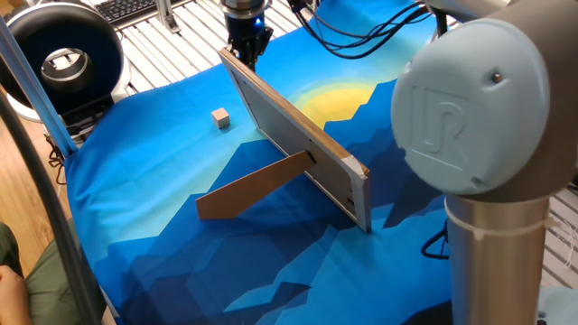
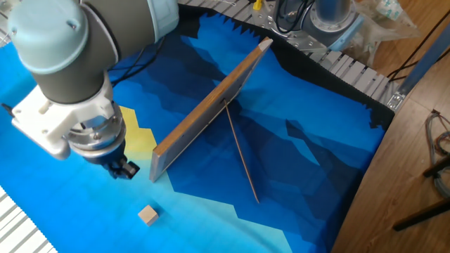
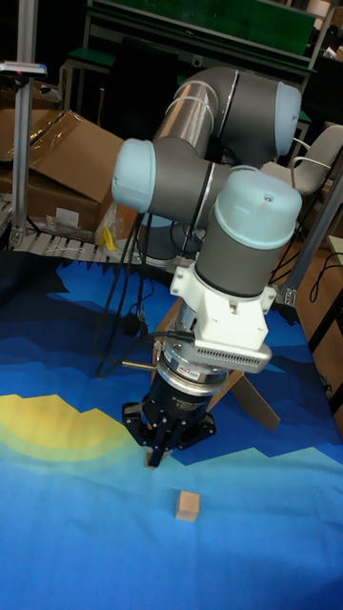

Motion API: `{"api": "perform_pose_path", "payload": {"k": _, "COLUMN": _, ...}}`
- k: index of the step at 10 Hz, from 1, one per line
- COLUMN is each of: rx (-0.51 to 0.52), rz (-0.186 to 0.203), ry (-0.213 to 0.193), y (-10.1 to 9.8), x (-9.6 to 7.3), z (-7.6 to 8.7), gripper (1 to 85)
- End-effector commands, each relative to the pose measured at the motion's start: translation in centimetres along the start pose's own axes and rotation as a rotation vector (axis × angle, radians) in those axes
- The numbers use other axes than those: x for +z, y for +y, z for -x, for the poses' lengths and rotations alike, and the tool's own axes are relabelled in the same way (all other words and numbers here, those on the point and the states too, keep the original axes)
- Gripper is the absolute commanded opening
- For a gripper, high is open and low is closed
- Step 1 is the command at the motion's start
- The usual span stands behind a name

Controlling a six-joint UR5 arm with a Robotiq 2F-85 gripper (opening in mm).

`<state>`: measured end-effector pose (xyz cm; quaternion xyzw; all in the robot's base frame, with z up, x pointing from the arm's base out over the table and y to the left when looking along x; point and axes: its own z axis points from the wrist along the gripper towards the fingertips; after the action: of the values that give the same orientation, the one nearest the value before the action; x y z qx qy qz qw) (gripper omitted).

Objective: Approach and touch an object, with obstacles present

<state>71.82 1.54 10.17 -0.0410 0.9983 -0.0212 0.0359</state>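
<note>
- Tiny light-tan cube (image 1: 220, 117) lying alone on the blue patterned cloth (image 1: 163, 181) that covers the table, touching neither board nor pincer.
- Seen from the tall fixed view, cube (image 3: 187, 506) just below and slightly right of the pincer tip, with a clear gap of cloth between them.
- Pincer (image 3: 154, 457) pointing down, fingertips drawn close together with nothing between them; probably fully closed, though too dark to confirm.
- From the other fixed view, pincer (image 2: 125, 170) hanging just beside the near end of the long grey-faced board (image 2: 211, 105), cube (image 2: 148, 215) lower on the cloth.
- Long board (image 1: 293, 135) standing on edge, tilted, running diagonally across the cloth.
- Shorter brown plank (image 1: 253, 187) joined to the board's middle, slanting down to the cloth as a prop on the cube's side.
- In one fixed view, pincer (image 1: 247, 56) at the far end of the board, beyond its top corner.
- Large grey arm joint (image 1: 479, 99) filling the right foreground.
</note>
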Motion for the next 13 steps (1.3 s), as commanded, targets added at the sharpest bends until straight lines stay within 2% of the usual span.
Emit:
{"api": "perform_pose_path", "payload": {"k": 1, "rx": 0.007, "rz": 0.04, "ry": -0.024, "y": 1.8, "x": 1.3, "z": 1.9, "gripper": 1.0}}
{"api": "perform_pose_path", "payload": {"k": 2, "rx": -0.008, "rz": 0.022, "ry": -0.041, "y": 1.4, "x": 2.1, "z": 2.4, "gripper": 1.0}}
{"api": "perform_pose_path", "payload": {"k": 3, "rx": 0.006, "rz": 0.053, "ry": -0.05, "y": 2.4, "x": 3.0, "z": 2.8, "gripper": 1.0}}
{"api": "perform_pose_path", "payload": {"k": 4, "rx": 0.014, "rz": 0.056, "ry": -0.056, "y": 2.7, "x": 3.6, "z": 3.1, "gripper": 1.0}}
{"api": "perform_pose_path", "payload": {"k": 5, "rx": 0.028, "rz": 0.075, "ry": -0.058, "y": 3.2, "x": 4.0, "z": 3.2, "gripper": 1.0}}
{"api": "perform_pose_path", "payload": {"k": 6, "rx": 0.047, "rz": 0.106, "ry": -0.031, "y": 4.3, "x": 4.2, "z": 2.6, "gripper": 1.0}}
{"api": "perform_pose_path", "payload": {"k": 11, "rx": 0.045, "rz": 0.112, "ry": -0.07, "y": 4.8, "x": 5.6, "z": 3.8, "gripper": 1.0}}
{"api": "perform_pose_path", "payload": {"k": 13, "rx": 0.023, "rz": 0.094, "ry": -0.062, "y": 4.1, "x": 5.9, "z": 3.3, "gripper": 1.0}}
